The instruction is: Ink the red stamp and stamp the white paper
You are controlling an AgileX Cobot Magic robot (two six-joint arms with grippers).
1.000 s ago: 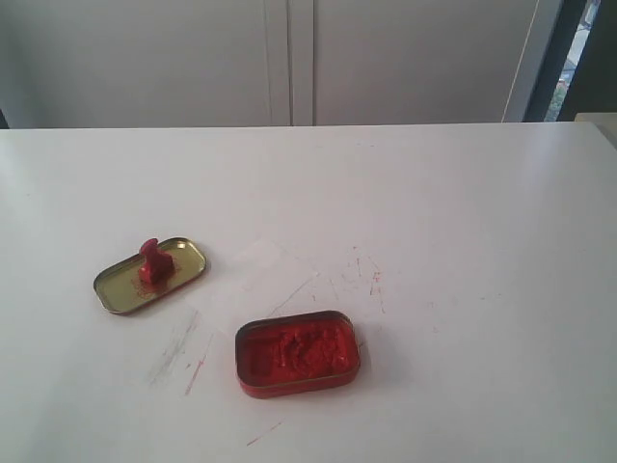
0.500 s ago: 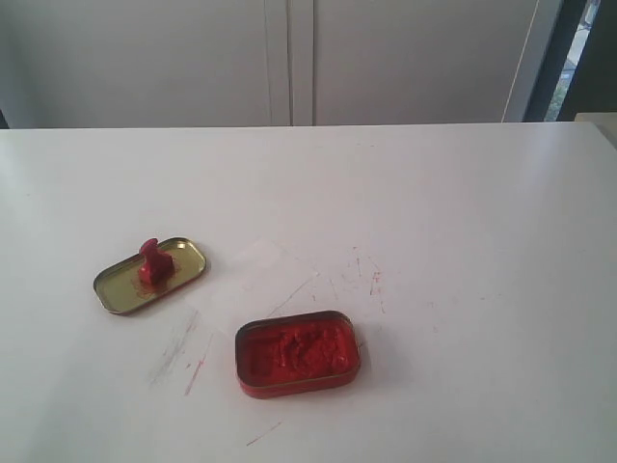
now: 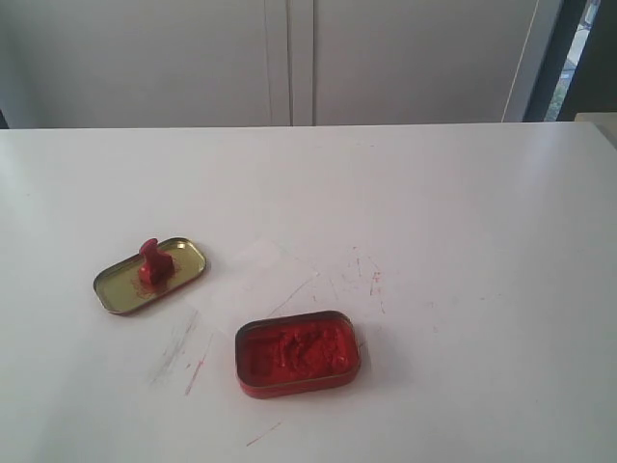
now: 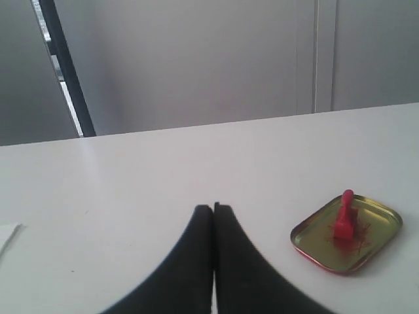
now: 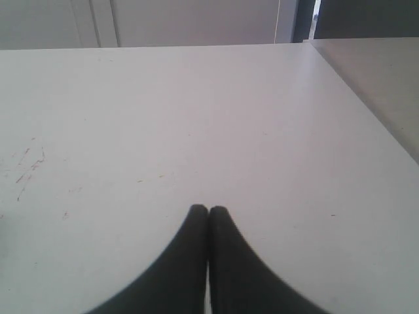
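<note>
The red stamp [image 3: 152, 261] stands upright on a shallow gold tin lid [image 3: 183, 275] at the left of the table; the left wrist view also shows the stamp [image 4: 343, 221] on that lid [image 4: 321, 245]. The white paper [image 3: 253, 275] lies flat between the lid and the open tin of red ink paste [image 3: 297, 353], its edges very faint. My left gripper [image 4: 213, 207] is shut and holds nothing, hovering over bare table some way from the lid. My right gripper [image 5: 208, 209] is shut and empty too, also over bare table. Neither gripper appears in the exterior view.
Red scratch marks [image 3: 371, 280] dot the white tabletop right of the paper. The table's right edge [image 5: 366, 104] runs close by in the right wrist view. Grey cabinet doors [image 3: 289, 58] stand behind the table.
</note>
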